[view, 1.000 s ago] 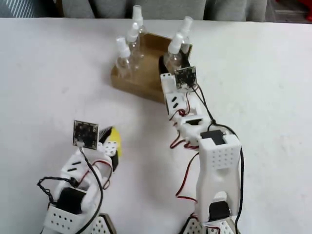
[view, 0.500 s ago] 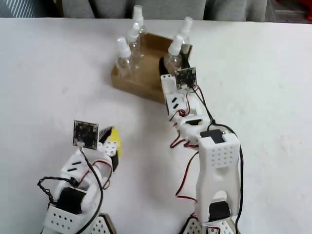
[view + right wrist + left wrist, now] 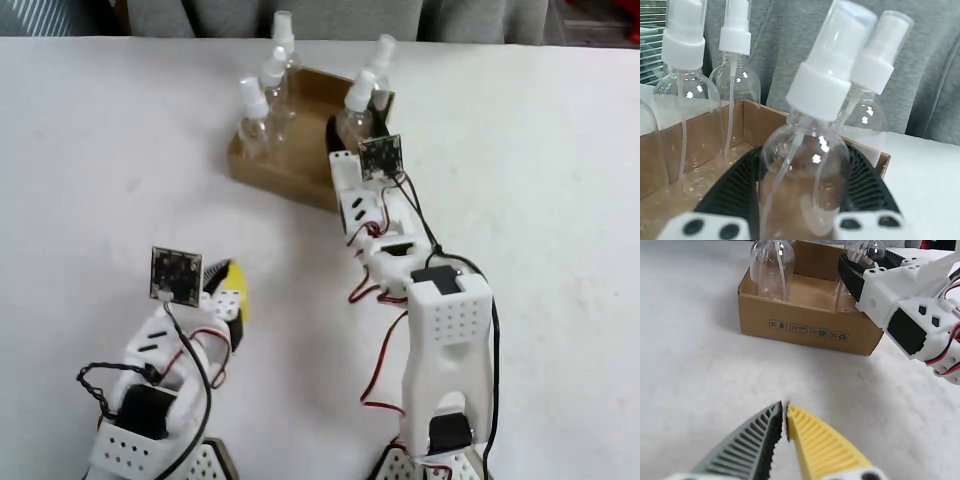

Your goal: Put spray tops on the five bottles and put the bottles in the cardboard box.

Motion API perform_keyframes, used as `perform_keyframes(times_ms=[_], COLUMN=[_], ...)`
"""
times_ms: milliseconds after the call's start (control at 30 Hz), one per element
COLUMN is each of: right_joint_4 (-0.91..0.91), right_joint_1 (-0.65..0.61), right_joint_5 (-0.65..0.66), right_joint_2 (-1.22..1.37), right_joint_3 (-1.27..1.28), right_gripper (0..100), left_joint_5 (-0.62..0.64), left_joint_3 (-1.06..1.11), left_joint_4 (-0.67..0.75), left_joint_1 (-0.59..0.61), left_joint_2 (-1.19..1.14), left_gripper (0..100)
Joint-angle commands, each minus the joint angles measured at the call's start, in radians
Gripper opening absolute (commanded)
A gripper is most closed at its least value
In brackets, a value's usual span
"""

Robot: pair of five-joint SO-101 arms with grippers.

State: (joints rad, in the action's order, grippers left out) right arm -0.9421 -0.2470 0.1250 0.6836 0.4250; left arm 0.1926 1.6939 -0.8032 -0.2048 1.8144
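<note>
The right pincer (image 3: 802, 200) is gripping 1 spray-topped bottle (image 3: 810, 150) upright inside a corner of the cardboard box (image 3: 270, 172), where 4 other topped bottles (image 3: 254, 120) are standing, while the left pincer (image 3: 785, 420) is hanging pressed closed and empty over the white counter (image 3: 100, 150), apart from the box.

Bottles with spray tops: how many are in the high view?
5. Three bottles stand inside the cardboard box, left side; one sits between the right gripper's jaws; one behind it.
</note>
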Motion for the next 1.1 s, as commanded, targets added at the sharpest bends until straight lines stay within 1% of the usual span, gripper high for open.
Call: perform_keyframes(times_ms=[0,133,200,800,833,933,1067], right_joint_4=[0.021,0.021,0.021,0.016,-0.007,-0.096,-0.122], right_joint_1=[-0.013,-0.013,-0.013,-0.010,-0.012,-0.030,-0.056], right_joint_5=[0.011,0.014,0.014,0.018,0.028,0.133,0.149], right_joint_2=[-0.010,-0.010,-0.010,-0.012,-0.012,-0.010,-0.010], right_joint_3=[-0.012,-0.009,-0.009,0.005,0.012,0.054,0.089], right_gripper=[6.6,16.4,18.1,18.3,18.3,18.3,18.3], left_joint_5=[0.003,0.003,0.003,0.003,0.003,0.003,0.003], left_joint_3=[0.000,0.000,0.000,0.000,0.000,0.000,0.000], left_joint_4=[-0.005,-0.005,-0.005,-0.005,-0.005,-0.005,-0.005], left_joint_1=[0.012,0.012,0.012,0.012,0.012,0.012,0.012], left_joint_2=[0.008,0.008,0.008,0.008,0.008,0.008,0.008], left_gripper=[2,2,2,2,2,2,2])
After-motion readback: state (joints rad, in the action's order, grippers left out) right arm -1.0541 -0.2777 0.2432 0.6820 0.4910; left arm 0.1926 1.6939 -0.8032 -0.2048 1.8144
